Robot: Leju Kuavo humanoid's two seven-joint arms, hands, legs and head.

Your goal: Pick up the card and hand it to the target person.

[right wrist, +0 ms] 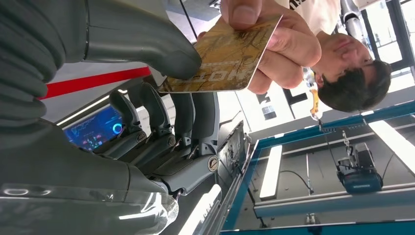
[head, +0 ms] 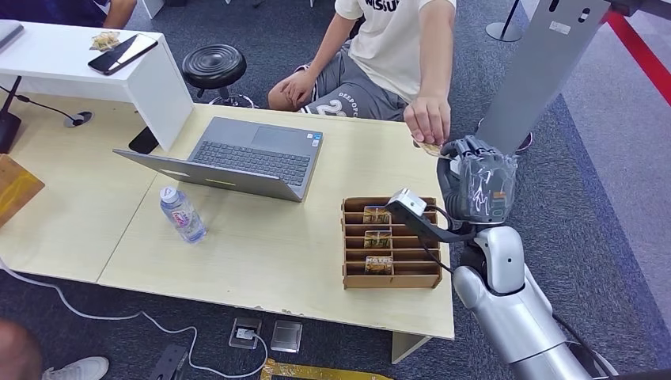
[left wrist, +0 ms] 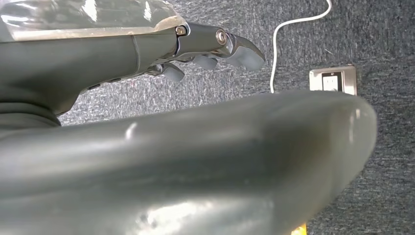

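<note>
Card (head: 431, 149) sits at the handover point in head view, raised past the far right corner of the bench (head: 261, 261), between the right hand (head: 475, 178) and the person's hand (head: 427, 119) reaching down from a seat. Judged: handover underway, robot not yet released. Wooden card rack (head: 392, 241) near the bench's right edge holds more cards in its slots, likely the pickup source; laptop (head: 237, 158) and water bottle (head: 183, 214) stand well apart to the left, not involved. Left wrist view: left hand (left wrist: 215, 46) over grey carpet with a floor socket (left wrist: 333, 80) and white cable (left wrist: 288, 34) below, so the arm seems to hang idle; fingers partly curled, nothing seen in them, how far closed I cannot tell. Right wrist view: card pinched at one end between the thick thumb (right wrist: 147, 44) and the fingers (right wrist: 195, 117) behind it, other fingers loosely extended; the person's fingers already grip the opposite end, so both hold it, presented flat for an easy take.
</note>
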